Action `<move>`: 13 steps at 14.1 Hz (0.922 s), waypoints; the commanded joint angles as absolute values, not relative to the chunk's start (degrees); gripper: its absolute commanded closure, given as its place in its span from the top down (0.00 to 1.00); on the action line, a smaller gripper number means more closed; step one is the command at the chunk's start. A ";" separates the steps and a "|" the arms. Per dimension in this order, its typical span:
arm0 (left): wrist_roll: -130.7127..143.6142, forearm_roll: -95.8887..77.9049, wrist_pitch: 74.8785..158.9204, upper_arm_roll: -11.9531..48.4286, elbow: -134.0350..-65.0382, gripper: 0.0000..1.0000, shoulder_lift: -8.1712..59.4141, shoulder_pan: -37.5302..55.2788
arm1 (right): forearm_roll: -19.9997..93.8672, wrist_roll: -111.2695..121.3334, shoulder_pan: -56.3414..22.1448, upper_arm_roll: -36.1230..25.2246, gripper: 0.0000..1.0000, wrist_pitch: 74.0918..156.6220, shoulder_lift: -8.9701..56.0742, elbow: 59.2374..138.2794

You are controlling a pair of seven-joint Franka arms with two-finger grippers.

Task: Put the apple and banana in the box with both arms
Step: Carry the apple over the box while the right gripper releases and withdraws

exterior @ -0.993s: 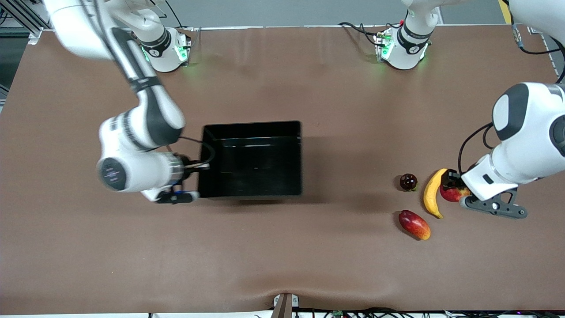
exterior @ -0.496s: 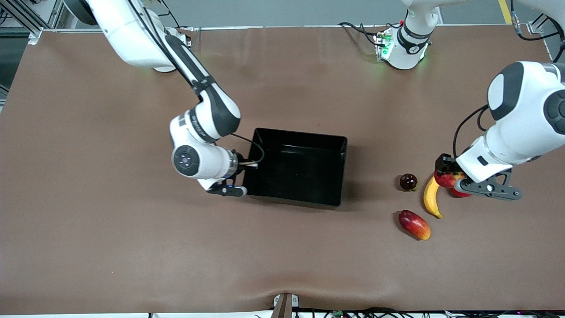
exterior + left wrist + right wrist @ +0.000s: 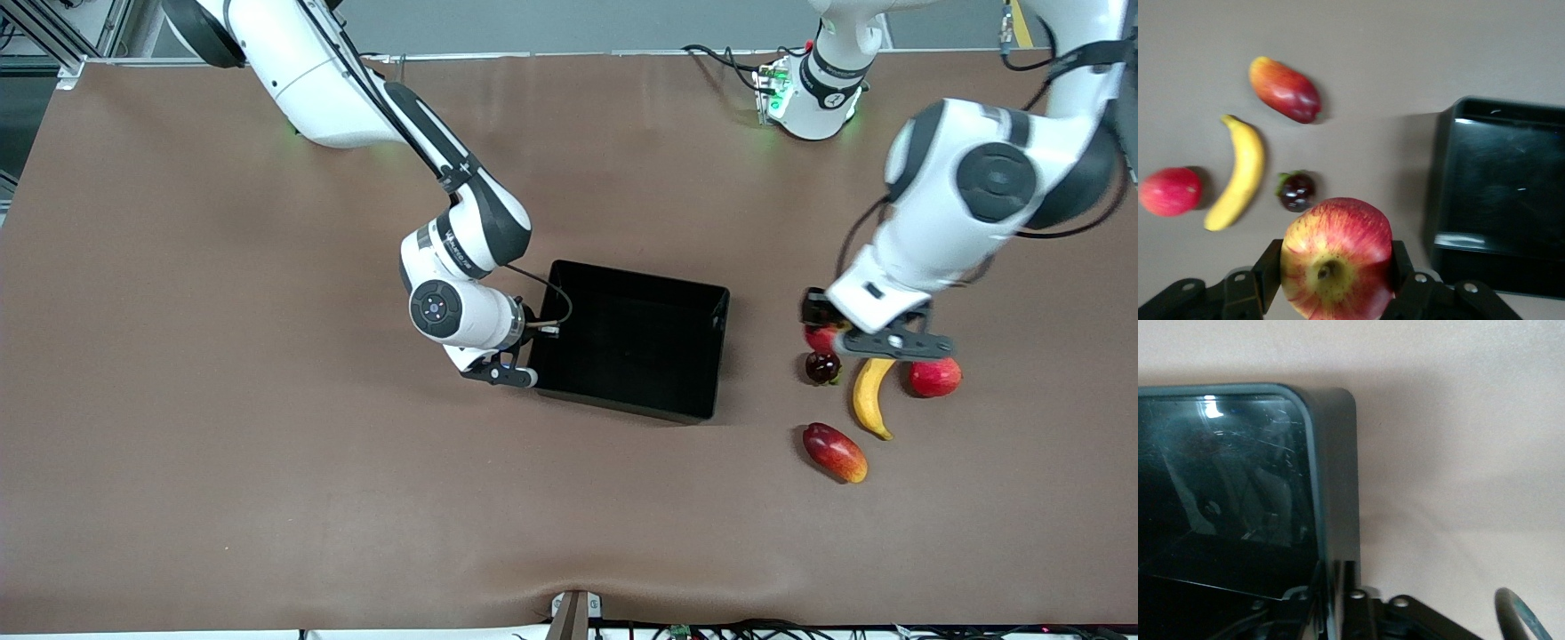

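Observation:
The apple [image 3: 1337, 248], red with a yellow patch round its stem, sits between the fingers of my left gripper [image 3: 1337, 259], which is shut on it. That gripper [image 3: 822, 329] hangs over the table between the box and the loose fruit, and the apple [image 3: 818, 339] peeks out below it. The yellow banana [image 3: 869, 396] [image 3: 1238, 175] lies on the table. The black box [image 3: 702, 356] [image 3: 1501, 200] stands mid-table. My right gripper [image 3: 540, 343] [image 3: 1336, 572] is shut on the box wall [image 3: 1335, 493] at the right arm's end.
A plain red apple [image 3: 934, 377] lies beside the banana toward the left arm's end. A dark round fruit [image 3: 822, 367] lies between banana and box. A red-and-yellow mango [image 3: 834, 452] lies nearer the front camera.
The right arm has dragged the box toward the left arm's end, turning it slightly. The left gripper has carried the apple toward the box.

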State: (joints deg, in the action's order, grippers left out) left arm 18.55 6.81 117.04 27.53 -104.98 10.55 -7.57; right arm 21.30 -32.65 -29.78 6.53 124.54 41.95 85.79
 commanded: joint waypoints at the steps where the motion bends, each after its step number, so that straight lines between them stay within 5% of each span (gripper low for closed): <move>1: 26.43 6.94 120.23 31.72 -107.14 0.00 9.84 -7.65 | 16.22 -30.86 -31.02 5.89 1.00 124.54 42.37 84.64; 4: 29.79 7.03 127.49 32.17 -111.34 0.00 11.77 -4.58 | 11.07 -30.85 -29.89 6.24 1.00 122.01 41.75 82.19; 8: 29.88 7.47 132.80 32.08 -112.94 0.00 16.68 -0.97 | 10.99 -30.50 -24.45 6.24 1.00 97.95 41.22 67.35; 13: 31.02 13.97 137.19 32.08 -111.63 0.00 24.77 1.67 | 10.81 -30.41 -15.57 6.33 1.00 88.16 36.58 62.67</move>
State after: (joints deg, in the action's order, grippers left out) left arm 29.80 11.69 135.67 32.06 -113.22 21.86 1.21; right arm 11.85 -30.73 -18.68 5.46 90.35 38.93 63.28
